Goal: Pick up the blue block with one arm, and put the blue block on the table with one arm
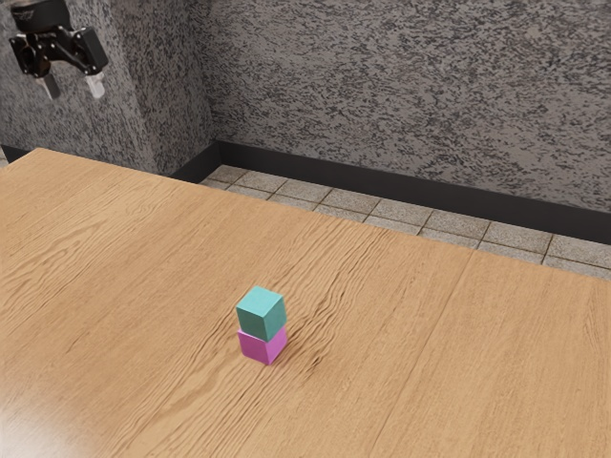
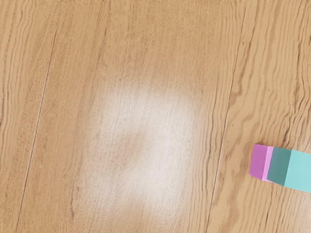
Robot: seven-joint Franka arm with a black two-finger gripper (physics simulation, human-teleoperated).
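Note:
My gripper point(image 1: 73, 88) hangs at the exterior view's upper left, high up and well apart from the blocks, open with nothing between its fingers. The blue block point(image 1: 262, 313), a teal-blue cube, rests on top of a magenta block point(image 1: 263, 344) on the wooden table point(image 1: 401, 334). In the wrist view the blue block point(image 2: 298, 170) is cut by the picture's edge, beside the magenta block point(image 2: 259, 161) under it.
The table's far edge runs below a grey textured wall point(image 1: 410, 86) with a dark baseboard point(image 1: 382, 189). A tiled floor point(image 1: 348, 201) lies between table and wall. A bright reflection shows on the tabletop point(image 2: 146, 145).

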